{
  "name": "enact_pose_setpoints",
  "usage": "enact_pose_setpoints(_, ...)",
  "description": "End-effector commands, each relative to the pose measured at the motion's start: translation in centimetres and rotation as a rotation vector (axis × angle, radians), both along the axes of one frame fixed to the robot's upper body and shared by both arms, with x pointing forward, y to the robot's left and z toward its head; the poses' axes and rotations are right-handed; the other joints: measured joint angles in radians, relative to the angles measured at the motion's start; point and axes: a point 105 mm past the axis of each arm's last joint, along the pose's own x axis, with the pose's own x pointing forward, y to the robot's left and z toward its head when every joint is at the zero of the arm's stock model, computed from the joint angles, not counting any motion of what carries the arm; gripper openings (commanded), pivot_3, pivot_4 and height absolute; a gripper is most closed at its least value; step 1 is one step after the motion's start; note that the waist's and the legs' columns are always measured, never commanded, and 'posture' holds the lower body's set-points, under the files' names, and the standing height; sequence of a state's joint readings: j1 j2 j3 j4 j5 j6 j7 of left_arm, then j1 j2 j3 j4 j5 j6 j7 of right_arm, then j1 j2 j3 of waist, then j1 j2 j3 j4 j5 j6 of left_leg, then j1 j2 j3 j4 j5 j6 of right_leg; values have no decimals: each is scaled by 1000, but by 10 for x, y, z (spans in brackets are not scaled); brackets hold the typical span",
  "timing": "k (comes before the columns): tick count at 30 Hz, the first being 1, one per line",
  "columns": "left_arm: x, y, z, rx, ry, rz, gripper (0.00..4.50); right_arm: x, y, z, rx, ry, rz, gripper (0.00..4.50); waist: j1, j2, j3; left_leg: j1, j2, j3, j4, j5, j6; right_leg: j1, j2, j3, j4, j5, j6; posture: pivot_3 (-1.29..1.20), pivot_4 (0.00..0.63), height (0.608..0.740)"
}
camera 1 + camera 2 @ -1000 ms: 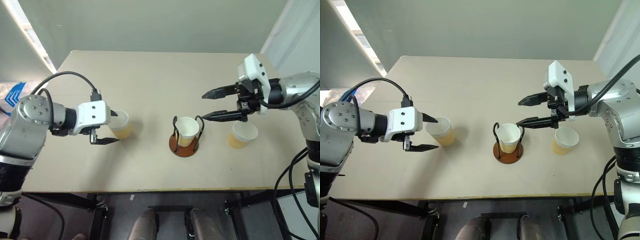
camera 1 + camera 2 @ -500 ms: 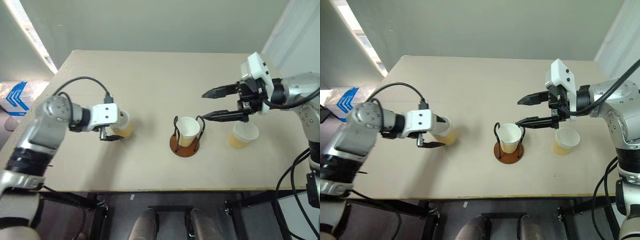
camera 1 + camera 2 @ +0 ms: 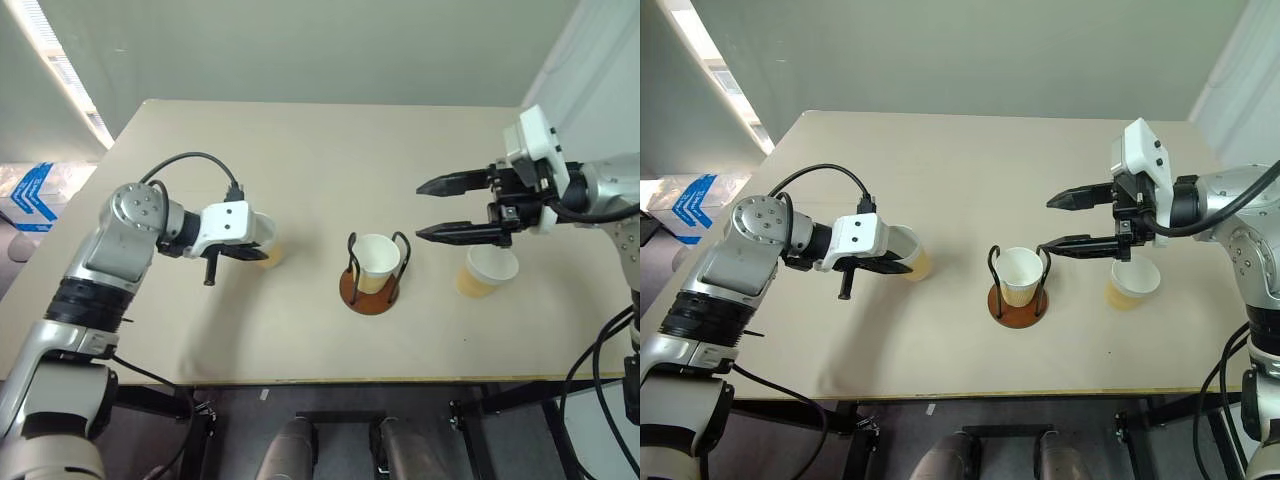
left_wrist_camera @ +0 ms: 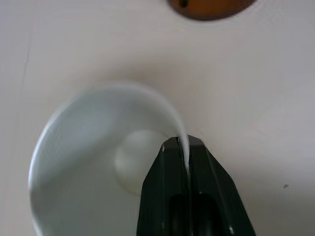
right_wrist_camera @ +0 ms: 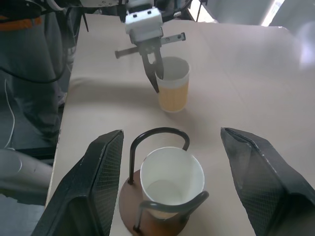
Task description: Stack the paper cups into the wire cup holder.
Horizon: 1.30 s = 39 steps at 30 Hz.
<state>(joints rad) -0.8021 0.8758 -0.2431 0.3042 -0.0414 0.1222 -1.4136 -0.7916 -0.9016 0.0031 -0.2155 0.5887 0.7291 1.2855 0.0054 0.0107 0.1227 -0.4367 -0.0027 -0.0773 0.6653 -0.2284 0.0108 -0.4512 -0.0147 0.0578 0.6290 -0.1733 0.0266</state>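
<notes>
Far left on the tan table (image 3: pixel 300 140), the left gripper (image 3: pixel 902 262) has its two black fingers pressed together on the rim wall of the leftmost paper cup (image 5: pixel 173 87), one finger inside the cup and one outside, as the left wrist view shows. That cup stands upright on the table, well apart from the holder. At centre sits the wire cup holder (image 3: pixel 371 289), its reddish-brown disc base flat on the table, with one paper cup (image 3: pixel 375 262) already seated upright between the two black wire loops. Just right of the holder, the right gripper (image 3: pixel 442 208) hangs above the table with its fingers spread wide, holding nothing. Below and to the right of it stands the third paper cup (image 3: pixel 486 270), upright and untouched. Judged handling: the cups look very light and thin-walled, so a hard squeeze would likely buckle the rim; a rim pinch like the left one seems the sensible hold, since it leaves the tapered body free to drop into the seated cup. The holder looks light too and could shift if a cup knocks a wire loop.
</notes>
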Motion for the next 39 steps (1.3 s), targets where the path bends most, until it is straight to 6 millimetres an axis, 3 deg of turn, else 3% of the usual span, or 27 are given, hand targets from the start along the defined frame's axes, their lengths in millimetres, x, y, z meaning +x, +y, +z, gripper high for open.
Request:
enact_pose_setpoints(1,-7,-19,40,-117,-42,-63,21,-9,-8,10,6,-11,11,3335,1,0,0,0,0,0,0,0,0,0,0,0,0,0,0,0,150,740)
enact_pose_setpoints(4,-19,-42,70,-211,-29,-150,21,-16,-24,4,-23,31,-2,3335,7,-1,0,-1,0,0,1,0,0,0,0,-1,-1,0,-1,0,150,740)
enact_pose_setpoints(11,-43,-75,122,-303,-2,-340,21,-27,-44,2,-34,59,-38,3335,5,-1,0,0,0,2,2,0,1,2,-1,1,-2,0,0,0,150,740)
enact_pose_setpoints(16,-45,-95,139,-315,2,-437,21,-29,-43,3,6,43,-57,3335,4,-1,0,1,0,2,2,1,3,4,-1,2,-2,0,1,0,150,740)
enact_pose_setpoints(22,-37,-125,132,-320,40,-528,21,-35,-43,2,34,33,-95,3335,10,-1,1,1,0,2,5,2,5,6,-1,2,-3,1,6,0,150,740)
enact_pose_setpoints(31,-23,-147,106,-258,76,-582,21,-46,-44,0,55,30,-153,3335,13,0,1,-1,-1,3,7,1,7,7,-2,2,-5,4,16,0,150,740)
enact_pose_setpoints(39,-22,-163,83,-162,100,-644,21,-50,-45,-1,64,31,-190,3335,17,0,1,-3,-2,3,9,0,8,8,-2,2,-10,6,20,0,150,740)
